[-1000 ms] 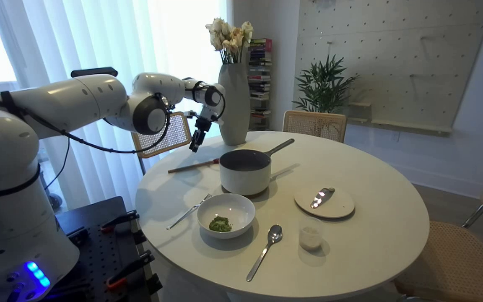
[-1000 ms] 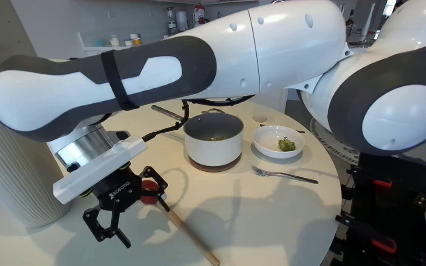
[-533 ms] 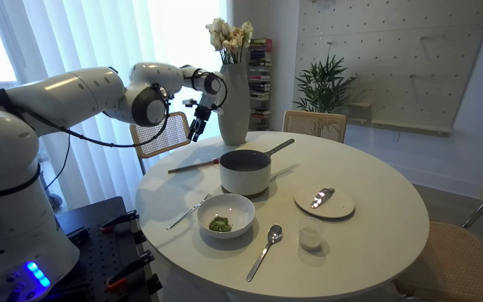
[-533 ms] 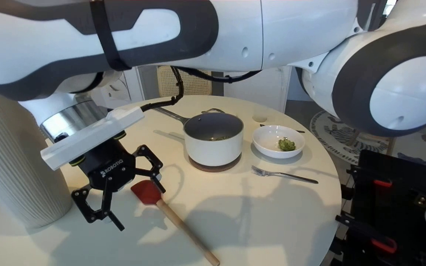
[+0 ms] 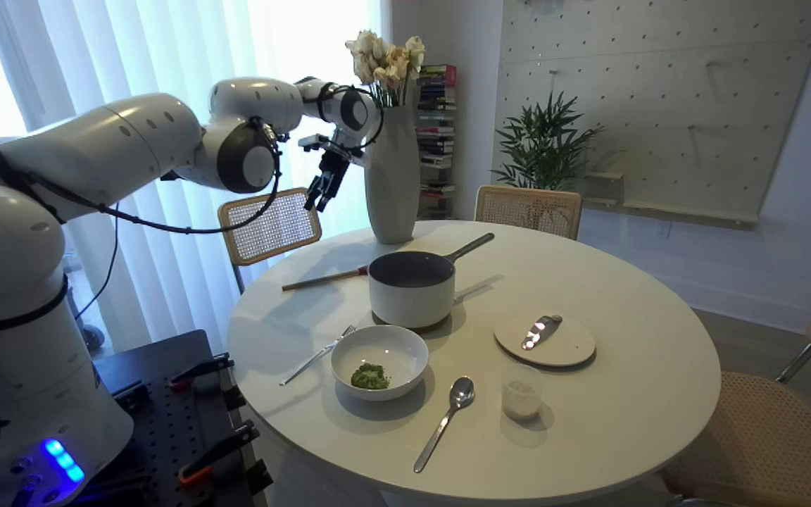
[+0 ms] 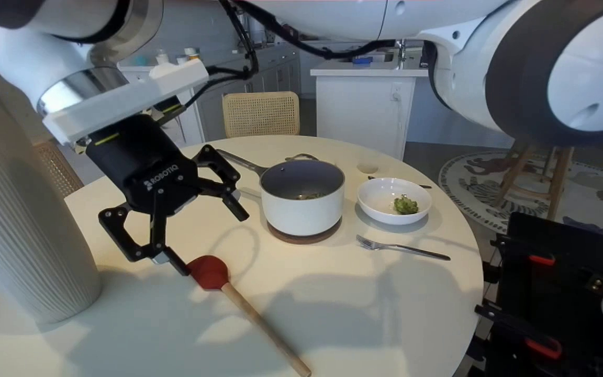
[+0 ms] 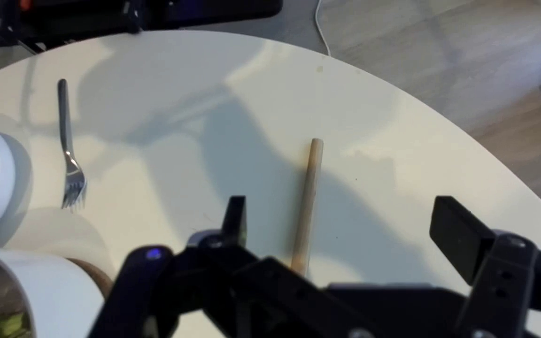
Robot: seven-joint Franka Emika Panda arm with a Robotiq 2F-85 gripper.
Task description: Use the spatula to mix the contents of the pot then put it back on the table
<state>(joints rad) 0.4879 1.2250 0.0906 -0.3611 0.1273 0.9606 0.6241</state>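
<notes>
The spatula lies on the round white table (image 5: 631, 408). Its red head (image 6: 209, 272) and wooden handle (image 6: 267, 327) show in an exterior view. In another exterior view the handle (image 5: 324, 279) lies behind the pot, which hides most of the head. In the wrist view the handle (image 7: 309, 202) runs below the jaws. The pot (image 5: 412, 299), white outside and dark grey inside, stands on a round brown base, also in an exterior view (image 6: 302, 212). In the wrist view the pot (image 7: 59, 300) shows green pieces inside. My gripper (image 6: 212, 238) is open, empty and above the table; its fingers (image 7: 341, 216) stand wide apart.
A tall vase (image 5: 393, 183) with flowers stands close to the gripper and arm. A white bowl (image 6: 394, 201) with green food, a fork (image 6: 403, 248), a spoon (image 5: 446, 419), a plate (image 5: 567, 345) with a shiny utensil and a clear cup (image 5: 522, 394) are on the table.
The arm and gripper have risen away from the table, and the gripper has tilted more. The spatula's head is more visible now. The spatula and pot have not moved.
</notes>
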